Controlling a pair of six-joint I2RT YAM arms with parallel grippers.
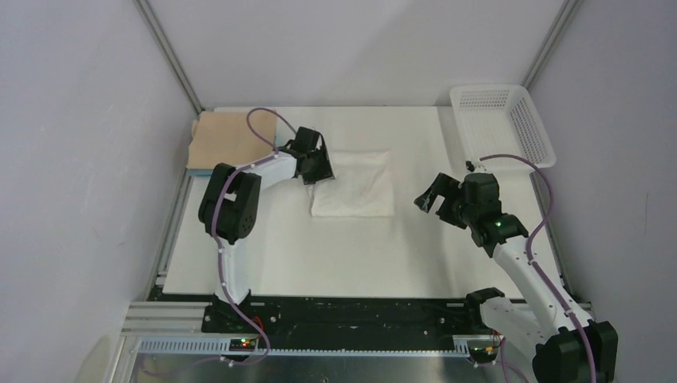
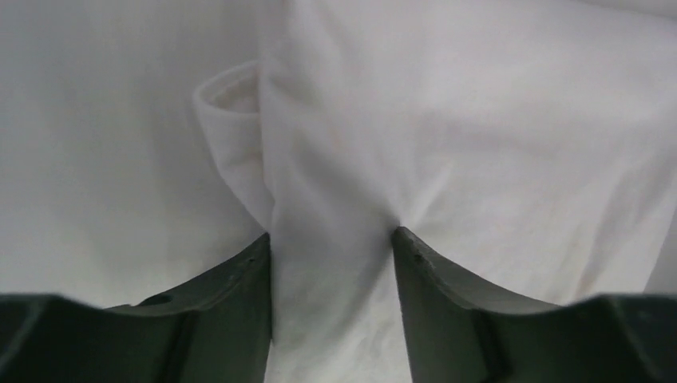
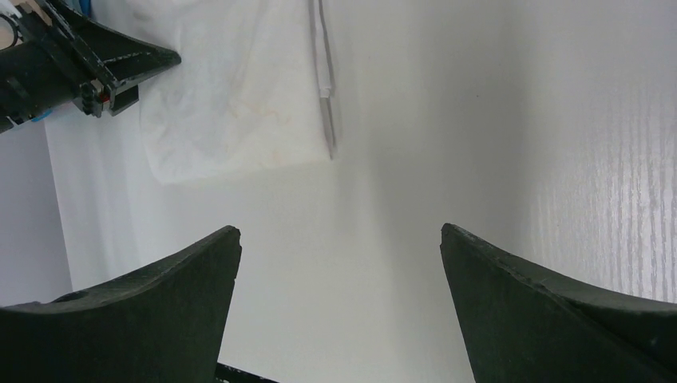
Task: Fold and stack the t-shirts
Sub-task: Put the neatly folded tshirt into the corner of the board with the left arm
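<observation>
Obs: left end effector (image 2: pixel 331 238) closing on a bunched fold of the white t-shirt (image 2: pixel 479 144), cloth gathered between its fingers (image 2: pixel 231 295). Right end effector (image 3: pixel 341 239) released, empty above table (image 3: pixel 399 263); white t-shirt ahead-left of it. Tan t-shirt (image 1: pixel 227 140) behind left end effector

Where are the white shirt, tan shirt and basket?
Folded white cloth t-shirt (image 1: pixel 357 185): top view, its middle.
Tan cloth t-shirt (image 1: pixel 227 140): top view, its middle.
White perforated plastic basket (image 1: pixel 532 128): top view, right wall.

The left hand (image 1: pixel 321 172), reached forward, closes on the white t-shirt (image 1: pixel 359 187); the right hand (image 1: pixel 429 199) hovers wide open.
</observation>
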